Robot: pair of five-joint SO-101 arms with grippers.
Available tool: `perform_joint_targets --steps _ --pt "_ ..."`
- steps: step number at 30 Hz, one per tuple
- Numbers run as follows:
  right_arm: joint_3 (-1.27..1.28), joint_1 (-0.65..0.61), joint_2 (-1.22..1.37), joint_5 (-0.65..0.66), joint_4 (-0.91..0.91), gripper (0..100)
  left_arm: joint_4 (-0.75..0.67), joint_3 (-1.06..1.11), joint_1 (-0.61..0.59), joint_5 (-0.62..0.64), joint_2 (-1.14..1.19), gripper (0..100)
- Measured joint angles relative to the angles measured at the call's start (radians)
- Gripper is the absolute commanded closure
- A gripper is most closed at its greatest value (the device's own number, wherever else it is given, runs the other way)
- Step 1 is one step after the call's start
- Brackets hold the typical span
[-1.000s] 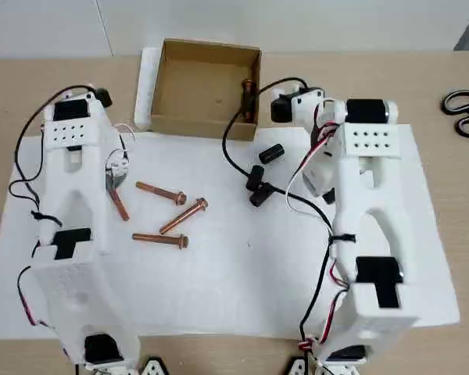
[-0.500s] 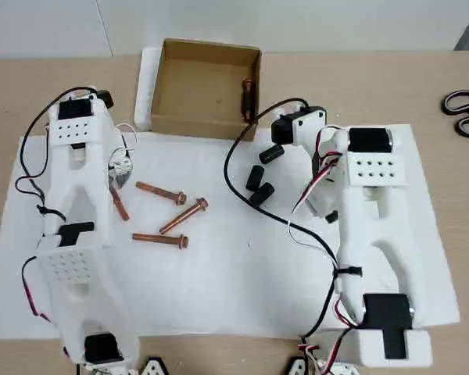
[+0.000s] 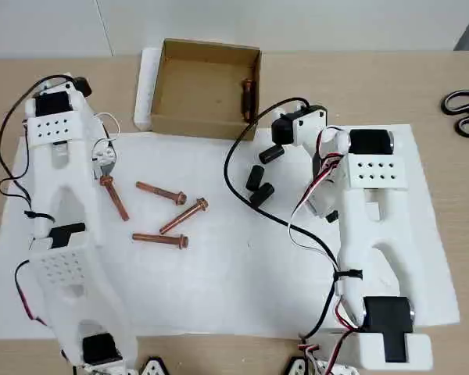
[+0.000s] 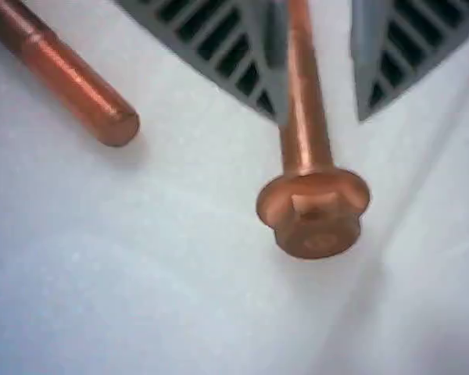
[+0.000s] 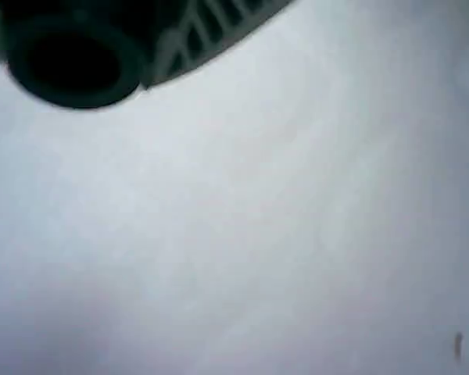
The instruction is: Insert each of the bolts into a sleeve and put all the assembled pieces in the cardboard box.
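Straddling the shank of a copper bolt (image 4: 313, 203), your left gripper (image 4: 316, 117) is spread: one jaw touches the metal and the other stands a sliver off, so nothing is clamped yet. That bolt lies on the white sheet (image 3: 242, 273), near three loose bolts (image 3: 160, 192). Expect it to be stiff, smooth and quick to roll, so pinch it near the head and leave the plain end free. Your right gripper (image 3: 329, 209) pinches a black sleeve (image 5: 74, 66), which looks light and rigid; keep hold on its outer wall with the bore clear
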Motion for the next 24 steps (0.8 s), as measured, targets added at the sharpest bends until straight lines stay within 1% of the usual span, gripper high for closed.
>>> perform_joint_targets --steps 5,8,17,24 --pt "0.000 0.000 0.000 0.000 0.000 99.1 0.000 0.000 0.000 0.000 0.000 94" --pt "0.000 0.000 0.000 0.000 0.000 99.1 0.000 0.014 0.000 0.000 0.000 92" --pt "0.000 0.000 0.000 0.000 0.000 99.1 0.000 0.127 0.000 0.000 -0.018 91" --pt "0.000 0.000 0.000 -0.018 0.000 99.1 0.000 0.133 -0.002 -0.003 -0.055 91"
